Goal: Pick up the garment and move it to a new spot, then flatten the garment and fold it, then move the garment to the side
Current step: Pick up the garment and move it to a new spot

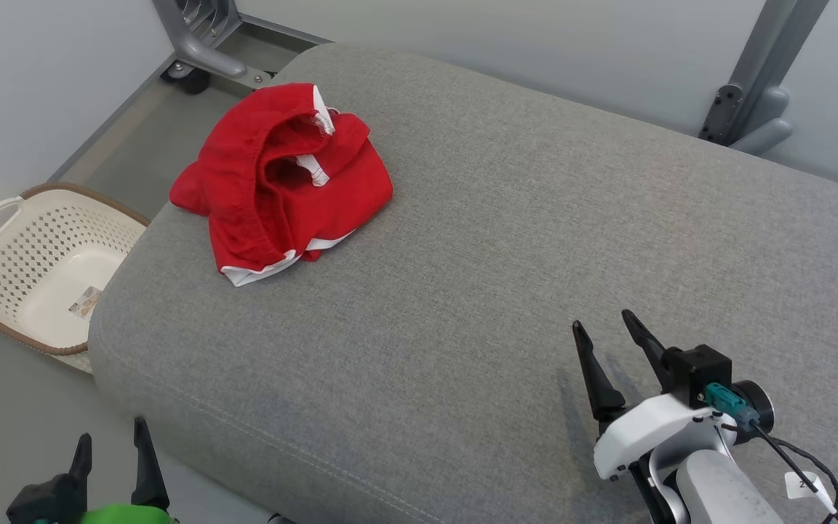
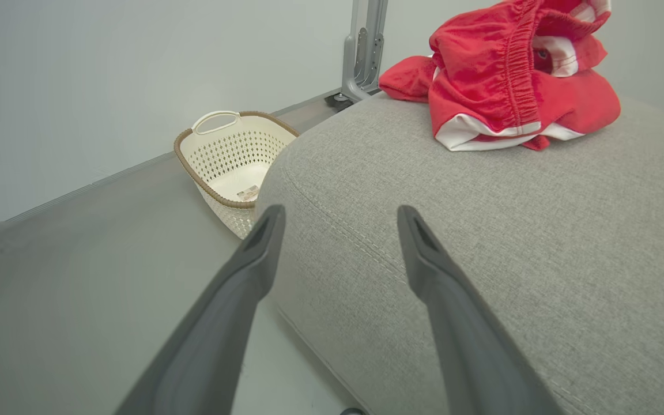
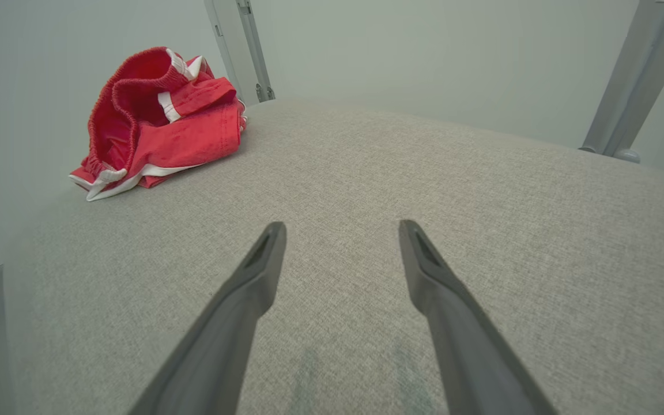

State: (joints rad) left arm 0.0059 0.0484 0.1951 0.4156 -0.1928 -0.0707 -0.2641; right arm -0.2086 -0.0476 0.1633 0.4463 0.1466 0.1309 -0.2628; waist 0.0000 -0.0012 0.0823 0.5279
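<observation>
Garment (image 1: 281, 182) — soft, light, crumpled at the bench's (image 1: 463, 306) far left corner; pinch its waistband (image 2: 519, 63). Both jaws wide open — empty.

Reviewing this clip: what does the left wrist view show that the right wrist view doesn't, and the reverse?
Left wrist view, not the right: the cream laundry basket on the floor beside the cushion's rounded edge, seen past the open left end effector.

Right wrist view, not the left: a slanted grey post at the far right, beyond the open right end effector, which hovers over the cushion top.

Both: the crumpled red garment with white trim, lying untouched on the grey cushion, with a grey upright behind it.
</observation>
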